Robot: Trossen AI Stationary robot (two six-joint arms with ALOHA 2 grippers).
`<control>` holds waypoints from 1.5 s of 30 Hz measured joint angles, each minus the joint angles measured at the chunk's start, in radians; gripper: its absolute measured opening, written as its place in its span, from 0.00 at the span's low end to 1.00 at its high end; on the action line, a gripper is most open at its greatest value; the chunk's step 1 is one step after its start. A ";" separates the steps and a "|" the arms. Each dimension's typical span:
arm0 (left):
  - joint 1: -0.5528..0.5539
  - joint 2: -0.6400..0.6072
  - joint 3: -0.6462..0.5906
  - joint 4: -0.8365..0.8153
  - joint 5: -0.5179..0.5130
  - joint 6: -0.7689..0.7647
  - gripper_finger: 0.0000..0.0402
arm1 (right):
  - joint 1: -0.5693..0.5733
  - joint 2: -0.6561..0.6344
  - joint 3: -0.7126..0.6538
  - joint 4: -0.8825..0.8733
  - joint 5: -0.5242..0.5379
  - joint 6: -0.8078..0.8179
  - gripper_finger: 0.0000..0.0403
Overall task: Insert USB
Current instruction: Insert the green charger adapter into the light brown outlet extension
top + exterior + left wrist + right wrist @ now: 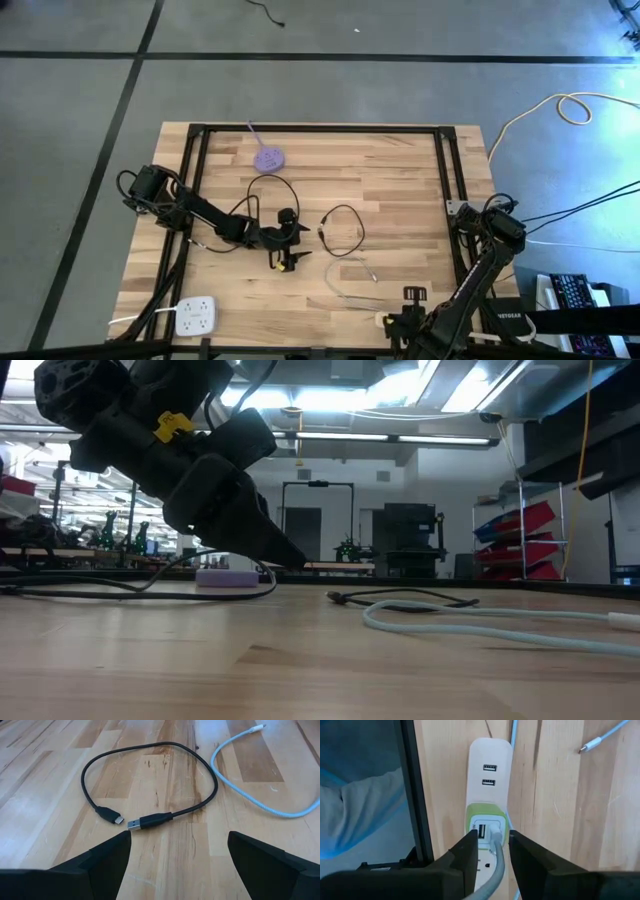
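Green charger (487,822) holds pale cable's plug (496,836); right tool (490,851) is part open over it.

We see a wooden table (400,170) on a grey floor (330,90) crossed by black lines, beyond the table a workshop, bright ceiling lights (330,400) above, red bins (525,540) on shelving to its right.

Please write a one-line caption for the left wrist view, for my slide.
Open left gripper above the wooden table, facing a looped black USB cable beside a light blue cable.
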State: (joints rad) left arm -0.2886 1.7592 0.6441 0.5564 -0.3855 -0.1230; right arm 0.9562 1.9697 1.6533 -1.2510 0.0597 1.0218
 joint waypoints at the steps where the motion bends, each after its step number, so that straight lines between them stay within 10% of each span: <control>1: 0.000 0.000 0.000 0.000 0.000 0.000 0.78 | 0.000 0.000 -0.003 0.002 0.000 0.012 0.23; 45: 0.000 0.000 0.000 0.000 -0.001 0.000 0.78 | -0.068 -0.003 -0.134 0.230 -0.061 0.048 0.23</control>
State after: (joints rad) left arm -0.2886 1.7592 0.6441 0.5568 -0.3862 -0.1234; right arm 0.8880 1.9671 1.5189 -1.0211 -0.0017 1.0700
